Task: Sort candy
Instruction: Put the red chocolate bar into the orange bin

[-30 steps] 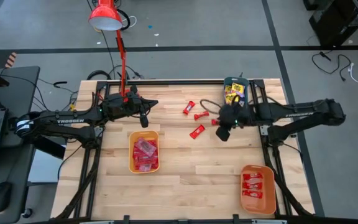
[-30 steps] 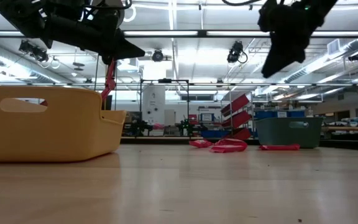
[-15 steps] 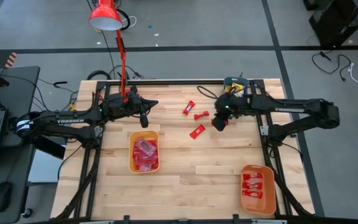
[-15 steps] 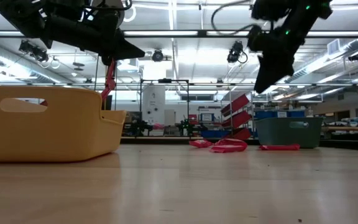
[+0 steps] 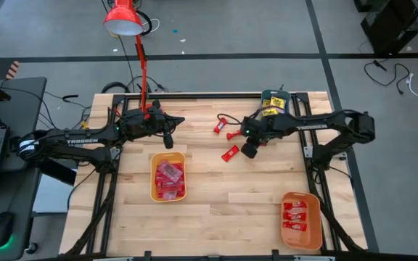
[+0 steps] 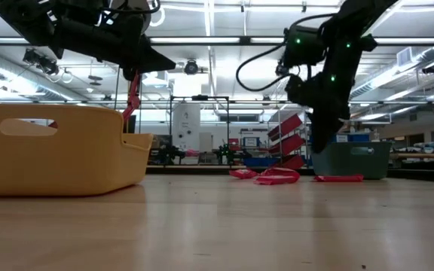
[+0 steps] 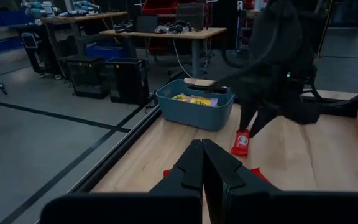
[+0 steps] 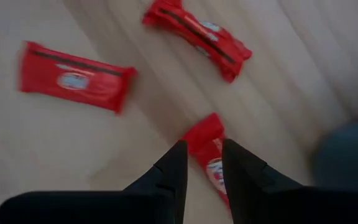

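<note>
Right gripper (image 5: 248,150), fingers slightly parted and empty, hovers over a red candy (image 8: 211,158) at the table's one to two o'clock: reaching; next, descend and pinch.

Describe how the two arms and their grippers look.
Both arms are dark, near-black jointed links. The left arm carries white TROSSEN lettering along its forearm; a black cable loops off the right arm, whose wrist shows small green lights. The left gripper and right gripper each end in two slim, tapered black fingers.
</note>
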`<action>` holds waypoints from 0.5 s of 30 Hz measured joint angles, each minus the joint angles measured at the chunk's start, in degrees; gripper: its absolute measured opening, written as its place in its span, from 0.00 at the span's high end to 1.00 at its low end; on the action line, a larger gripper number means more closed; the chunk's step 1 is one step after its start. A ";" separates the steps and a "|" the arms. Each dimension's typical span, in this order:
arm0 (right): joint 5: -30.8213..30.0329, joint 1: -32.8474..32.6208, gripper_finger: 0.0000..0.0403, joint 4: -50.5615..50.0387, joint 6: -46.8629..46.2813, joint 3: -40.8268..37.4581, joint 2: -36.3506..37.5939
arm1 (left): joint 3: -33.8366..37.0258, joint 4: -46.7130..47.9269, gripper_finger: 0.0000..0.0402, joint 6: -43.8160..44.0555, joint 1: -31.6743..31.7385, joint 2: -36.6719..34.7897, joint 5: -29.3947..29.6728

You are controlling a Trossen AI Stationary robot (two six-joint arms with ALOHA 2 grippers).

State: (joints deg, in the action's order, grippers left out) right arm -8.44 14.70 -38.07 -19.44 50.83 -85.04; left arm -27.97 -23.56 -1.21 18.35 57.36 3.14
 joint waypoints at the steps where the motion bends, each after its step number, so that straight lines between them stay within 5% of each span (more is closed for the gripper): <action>1: -1.28 -0.26 0.79 -0.03 0.48 0.00 -0.73 | 0.00 0.14 0.99 0.00 0.00 0.00 0.00; 15: -8.03 -3.37 0.98 -0.80 2.38 0.00 -3.93 | 0.02 2.46 0.99 0.02 0.00 0.00 0.00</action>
State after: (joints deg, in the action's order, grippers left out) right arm -16.47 11.33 -38.87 -17.06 50.83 -88.97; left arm -27.94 -21.10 -1.20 18.35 57.36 3.14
